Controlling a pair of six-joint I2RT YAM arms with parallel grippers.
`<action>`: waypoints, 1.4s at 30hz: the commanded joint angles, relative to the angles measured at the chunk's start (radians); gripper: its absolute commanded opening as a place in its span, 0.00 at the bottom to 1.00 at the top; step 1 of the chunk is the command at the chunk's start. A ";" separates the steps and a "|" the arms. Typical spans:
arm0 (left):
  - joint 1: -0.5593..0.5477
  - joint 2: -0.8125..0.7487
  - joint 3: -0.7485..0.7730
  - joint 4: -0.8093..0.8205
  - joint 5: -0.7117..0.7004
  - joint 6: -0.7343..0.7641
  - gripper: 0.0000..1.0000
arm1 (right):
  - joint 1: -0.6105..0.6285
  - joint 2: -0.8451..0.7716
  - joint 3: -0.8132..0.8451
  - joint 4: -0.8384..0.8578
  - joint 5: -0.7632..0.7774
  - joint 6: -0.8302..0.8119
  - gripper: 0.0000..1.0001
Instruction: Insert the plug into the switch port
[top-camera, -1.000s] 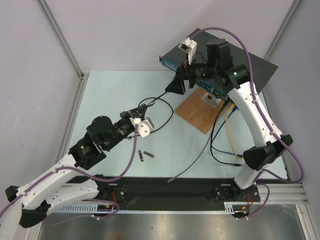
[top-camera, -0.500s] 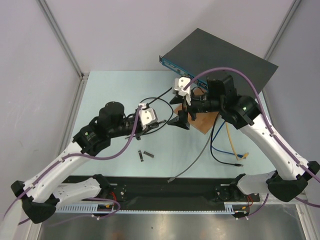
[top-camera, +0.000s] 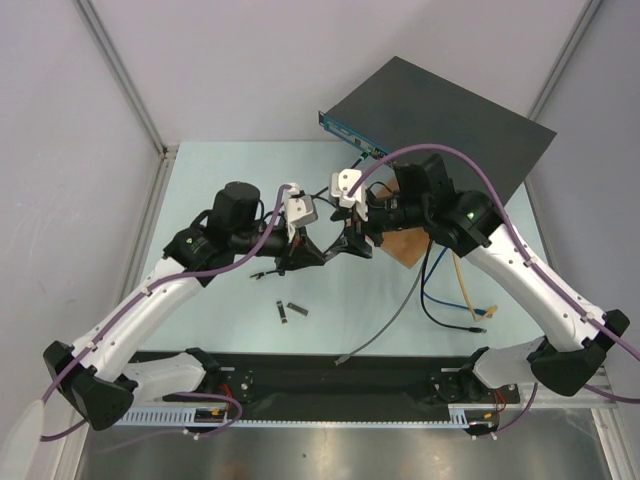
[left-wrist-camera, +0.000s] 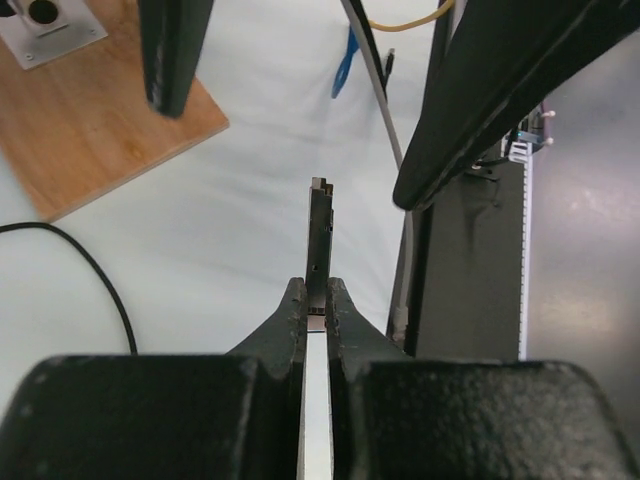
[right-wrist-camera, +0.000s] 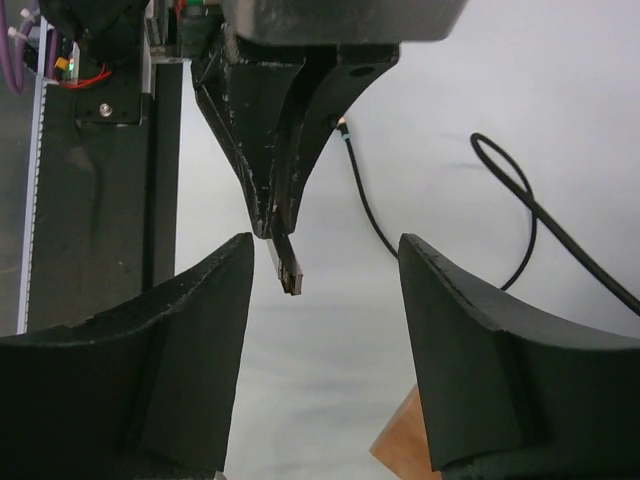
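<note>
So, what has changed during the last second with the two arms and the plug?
The right arm drew back from the switch toward the centre; the left arm swung forward and rightward to meet it. The right jaws, open, now flank the plug, which is gripped in the left jaws. Switch and wooden board stayed put.

White arm links, black joints, purple cables.

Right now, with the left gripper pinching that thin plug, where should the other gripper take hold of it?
Probably the free end of the plug. It is a slim, straight strip that sticks out past the left gripper, which covers only its base. The right gripper already faces that tip with open jaws, so coming straight on from the opposite side suits.
</note>
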 joint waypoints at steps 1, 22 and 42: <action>0.007 -0.001 0.053 0.020 0.087 -0.023 0.08 | 0.014 0.011 -0.016 -0.028 -0.025 -0.024 0.63; 0.009 -0.052 0.012 0.075 0.050 0.007 0.07 | -0.008 0.074 -0.014 -0.103 -0.073 -0.003 0.02; 0.006 -0.356 -0.275 0.500 -0.294 0.357 0.68 | -0.258 0.301 0.162 0.192 -0.620 0.868 0.00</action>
